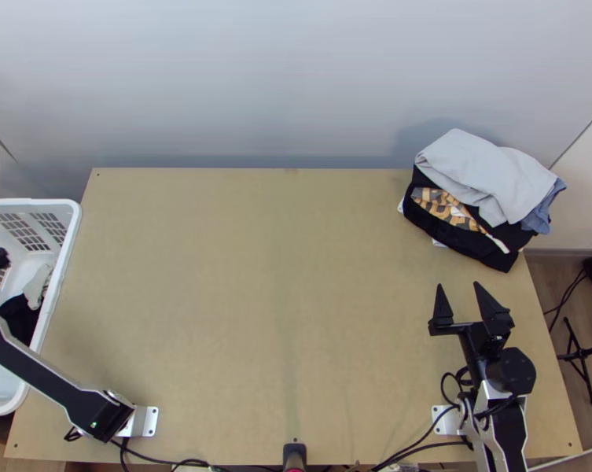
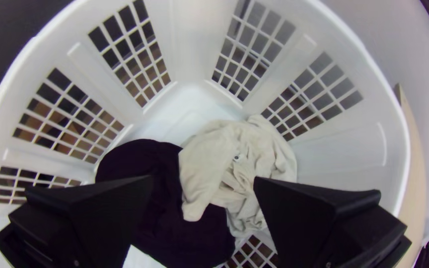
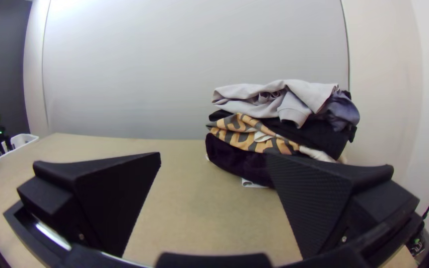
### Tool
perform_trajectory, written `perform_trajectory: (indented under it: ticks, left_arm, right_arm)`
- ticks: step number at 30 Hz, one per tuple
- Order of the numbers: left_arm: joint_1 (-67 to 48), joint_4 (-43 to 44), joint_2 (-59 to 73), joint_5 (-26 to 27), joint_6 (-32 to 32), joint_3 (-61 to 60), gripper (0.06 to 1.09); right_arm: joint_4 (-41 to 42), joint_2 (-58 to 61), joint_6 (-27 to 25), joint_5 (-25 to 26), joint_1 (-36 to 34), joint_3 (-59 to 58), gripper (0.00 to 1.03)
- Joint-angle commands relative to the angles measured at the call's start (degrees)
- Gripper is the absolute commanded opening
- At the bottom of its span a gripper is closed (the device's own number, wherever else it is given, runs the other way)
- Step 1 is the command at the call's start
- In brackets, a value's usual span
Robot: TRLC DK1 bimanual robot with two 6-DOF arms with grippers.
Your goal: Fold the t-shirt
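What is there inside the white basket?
The white basket holds a bunched cream cloth, partly over a dark cloth, and a small white piece. What lies under the cloths is covered.

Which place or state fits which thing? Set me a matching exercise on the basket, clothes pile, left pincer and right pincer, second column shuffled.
1. Basket
2. Clothes pile
3. Left pincer
4. Right pincer

A. Open, over the right part of the table
B. White, at the table's left side
C. Stacked at the table's far right corner
D. Open, above cream and dark cloths

Pairs: 1-B, 2-C, 3-D, 4-A
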Motion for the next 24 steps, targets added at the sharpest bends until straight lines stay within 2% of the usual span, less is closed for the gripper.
perform_trajectory:
  ticks: [1, 10, 15, 18, 20, 22, 23, 24]
  left_arm:
    - [-1.4, 2.4, 12.9, 0.8, 8.2, 6.5, 1.04]
    - [-4.1, 5.7, 18.5, 0.3, 13.2, 8.3, 1.03]
    - [-5.0, 6.2, 21.9, -6.4, 14.1, 9.1, 1.03]
    - [-4.7, 5.5, 22.3, -6.4, 13.9, 9.2, 1.03]
    - [-4.3, 4.6, 22.5, -6.4, 14.1, 9.2, 0.93]
    - [-3.9, 4.9, 22.9, -6.4, 14.1, 9.5, 0.74]
    - [-3.8, 4.9, 22.8, -6.4, 14.0, 9.5, 0.58]
    - [-3.6, 6.5, 22.4, -6.3, 13.5, 9.5, 0.34]
  right_arm:
    - [0.0, 0.0, 0.0, 0.0, 0.0, 0.0, 0.99]
    - [0.0, 0.0, 0.0, 0.0, 0.0, 0.0, 0.99]
    - [0.0, 0.0, 0.0, 0.0, 0.0, 0.0, 0.99]
    - [0.0, 0.0, 0.0, 0.0, 0.0, 0.0, 0.99]
    - [0.0, 0.0, 0.0, 0.0, 0.0, 0.0, 0.99]
    - [0.0, 0.0, 0.0, 0.0, 0.0, 0.0, 0.99]
    - [0.0, 0.0, 0.0, 0.0, 0.0, 0.0, 0.99]
    - [0.0, 0.0, 0.0, 0.0, 0.0, 0.0, 0.99]
